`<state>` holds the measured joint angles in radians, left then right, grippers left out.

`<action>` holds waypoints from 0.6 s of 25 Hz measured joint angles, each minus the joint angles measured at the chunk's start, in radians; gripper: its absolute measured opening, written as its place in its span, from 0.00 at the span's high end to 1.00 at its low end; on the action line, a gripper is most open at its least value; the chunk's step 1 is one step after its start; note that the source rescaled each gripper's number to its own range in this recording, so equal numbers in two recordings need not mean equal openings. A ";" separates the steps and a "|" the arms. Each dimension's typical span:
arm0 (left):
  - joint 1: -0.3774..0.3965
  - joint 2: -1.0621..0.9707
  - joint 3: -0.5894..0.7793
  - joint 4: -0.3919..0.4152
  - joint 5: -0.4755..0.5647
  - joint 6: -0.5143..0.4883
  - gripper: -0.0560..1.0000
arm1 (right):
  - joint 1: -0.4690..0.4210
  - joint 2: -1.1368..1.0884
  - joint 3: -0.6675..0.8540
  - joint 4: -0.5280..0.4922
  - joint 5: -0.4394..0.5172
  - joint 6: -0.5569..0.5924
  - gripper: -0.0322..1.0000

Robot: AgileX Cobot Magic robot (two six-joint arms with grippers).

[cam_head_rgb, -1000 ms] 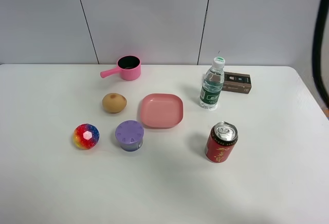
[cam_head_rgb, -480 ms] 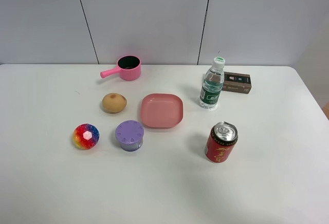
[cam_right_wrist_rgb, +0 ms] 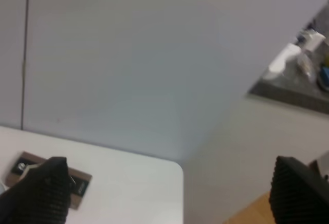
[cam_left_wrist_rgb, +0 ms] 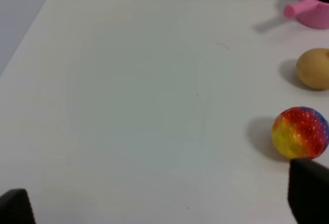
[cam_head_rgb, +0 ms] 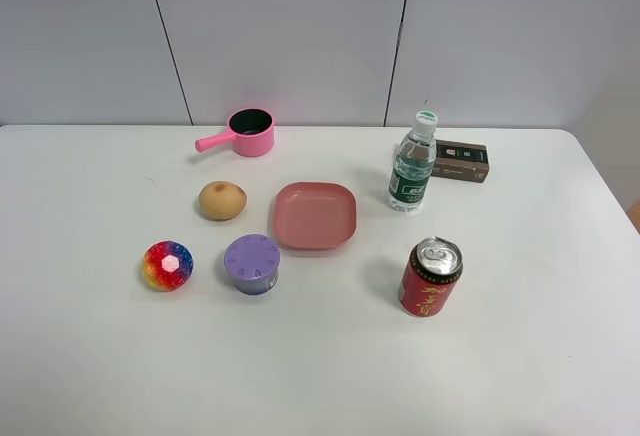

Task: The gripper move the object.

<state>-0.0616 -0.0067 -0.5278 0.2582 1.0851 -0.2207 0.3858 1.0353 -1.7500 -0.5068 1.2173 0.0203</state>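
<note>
On the white table [cam_head_rgb: 520, 376], largest first: pink square plate [cam_head_rgb: 315, 215] at centre, water bottle [cam_head_rgb: 412, 164] upright and red can [cam_head_rgb: 431, 276] to its right, pink saucepan [cam_head_rgb: 245, 133] toward the wall, purple lidded cup [cam_head_rgb: 252, 263], tan egg-shaped object [cam_head_rgb: 222, 200]. Rainbow ball [cam_head_rgb: 167, 265] lies free, left of the purple cup, near the tan object. Left gripper [cam_left_wrist_rgb: 164, 206]: jaws wide, ball just beside one fingertip [cam_left_wrist_rgb: 308, 193]. Right gripper [cam_right_wrist_rgb: 164, 193]: jaws wide, empty, aimed past the table corner.
</note>
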 joint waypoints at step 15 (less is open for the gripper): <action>0.000 0.000 0.000 0.000 0.000 0.000 0.00 | -0.083 -0.644 0.468 0.193 0.003 0.085 0.21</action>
<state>-0.0616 -0.0067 -0.5278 0.2582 1.0851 -0.2207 0.3030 0.3917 -1.2823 -0.3136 1.2201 0.1054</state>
